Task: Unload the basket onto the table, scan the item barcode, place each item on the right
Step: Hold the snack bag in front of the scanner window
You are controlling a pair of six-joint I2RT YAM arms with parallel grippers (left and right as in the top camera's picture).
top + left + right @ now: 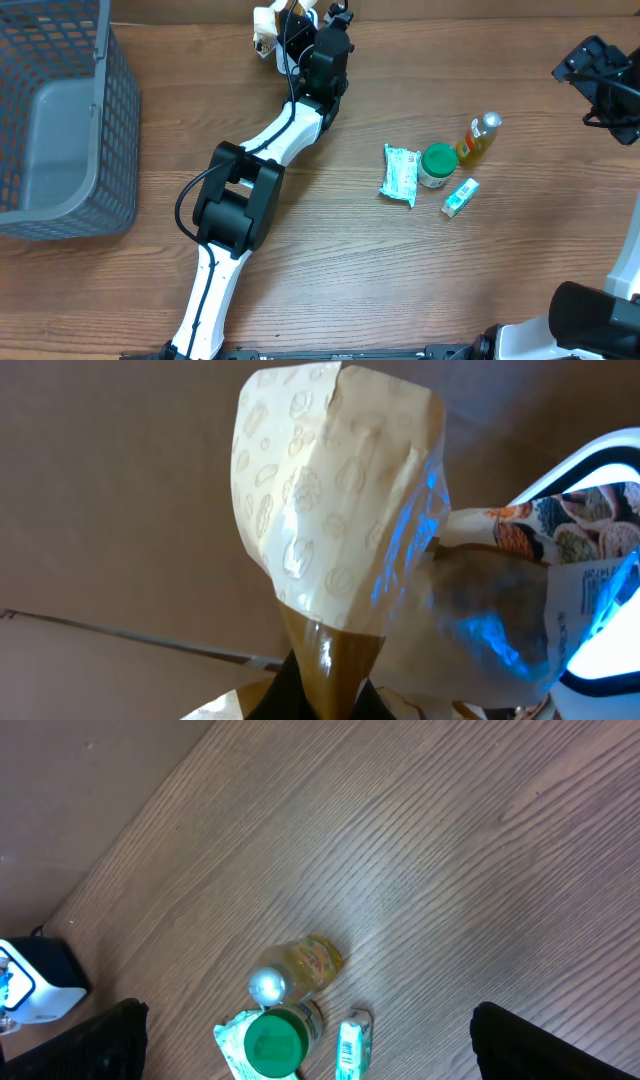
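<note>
While pinching cream printed plastic pouch [300, 490] at blue-lit white scanner [612, 480] with left hand [325, 682], seemingly mid-scan, with right hand [308, 1020] spread.

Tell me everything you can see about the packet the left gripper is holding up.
The packet is a glossy, crinkled film pouch, cream with faint food outlines and brownish where the shut left gripper pinches its lower end. Its far edge is notched. A colourfully printed section with small text bends toward the white scanner, whose blue light glints on the film. Whether it touches the scanner cannot be told.
</note>
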